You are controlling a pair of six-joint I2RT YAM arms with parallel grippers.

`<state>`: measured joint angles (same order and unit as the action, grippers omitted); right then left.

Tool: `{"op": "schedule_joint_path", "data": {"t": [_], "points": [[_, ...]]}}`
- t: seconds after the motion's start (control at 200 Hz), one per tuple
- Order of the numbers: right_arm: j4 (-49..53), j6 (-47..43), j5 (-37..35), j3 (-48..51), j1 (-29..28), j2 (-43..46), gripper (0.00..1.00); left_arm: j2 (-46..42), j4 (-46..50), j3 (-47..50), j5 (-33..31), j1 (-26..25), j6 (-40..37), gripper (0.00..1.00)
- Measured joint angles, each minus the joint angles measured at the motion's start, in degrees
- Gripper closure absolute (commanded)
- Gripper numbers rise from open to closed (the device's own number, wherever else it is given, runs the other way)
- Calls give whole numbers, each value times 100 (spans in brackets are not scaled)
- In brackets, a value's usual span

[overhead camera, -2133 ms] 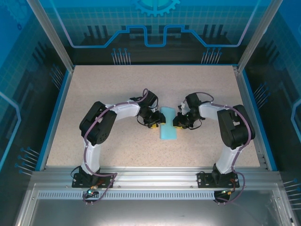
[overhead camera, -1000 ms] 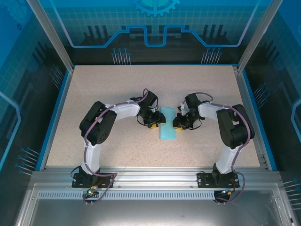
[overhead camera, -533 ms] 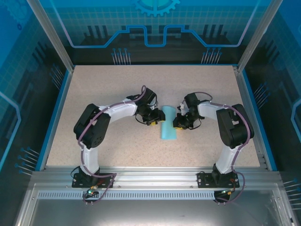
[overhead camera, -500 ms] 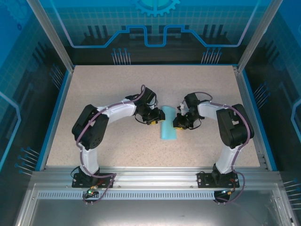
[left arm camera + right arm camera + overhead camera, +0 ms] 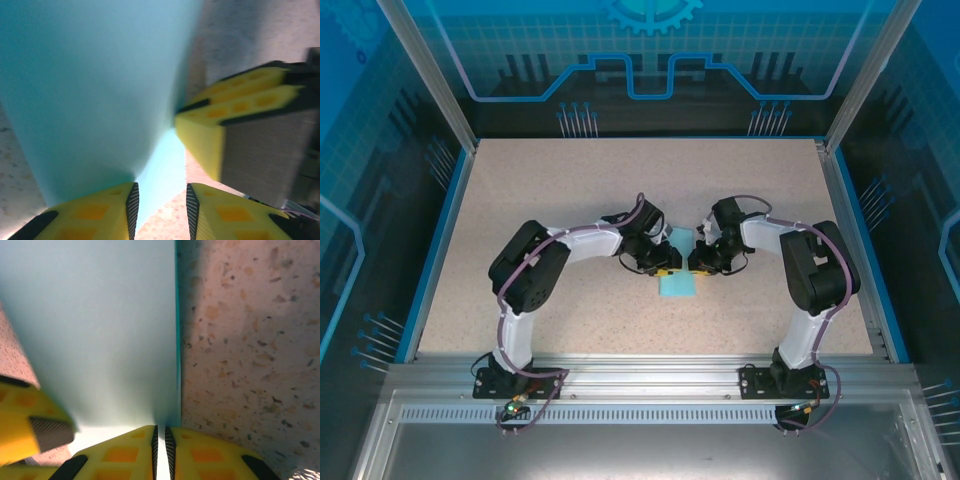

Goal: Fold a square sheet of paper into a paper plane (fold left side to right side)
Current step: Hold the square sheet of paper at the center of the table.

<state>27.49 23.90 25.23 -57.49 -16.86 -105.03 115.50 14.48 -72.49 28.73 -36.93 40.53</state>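
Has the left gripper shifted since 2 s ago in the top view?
Yes. The left gripper has moved right, away from the table's blue left rail, over the thin light-blue square sheet of paper, toward the right gripper.

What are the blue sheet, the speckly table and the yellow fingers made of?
The sheet looks like thin matte paper: flat, with one crisp straight edge. The table looks like speckled stone or a laminate; I can't tell which. The yellow fingertips look like moulded plastic, with dark ribbed strips, maybe rubber.
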Motion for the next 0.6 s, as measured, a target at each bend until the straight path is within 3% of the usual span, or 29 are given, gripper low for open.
{"op": "schedule_joint_path", "data": {"t": [0.415,0.6], "points": [[-7,-42,4,13,4,15,85,162,26,9,-129,7,-13,66],[-81,-39,258,153,160,413,86,162,-4,33,-129,7,-15,66]]}}
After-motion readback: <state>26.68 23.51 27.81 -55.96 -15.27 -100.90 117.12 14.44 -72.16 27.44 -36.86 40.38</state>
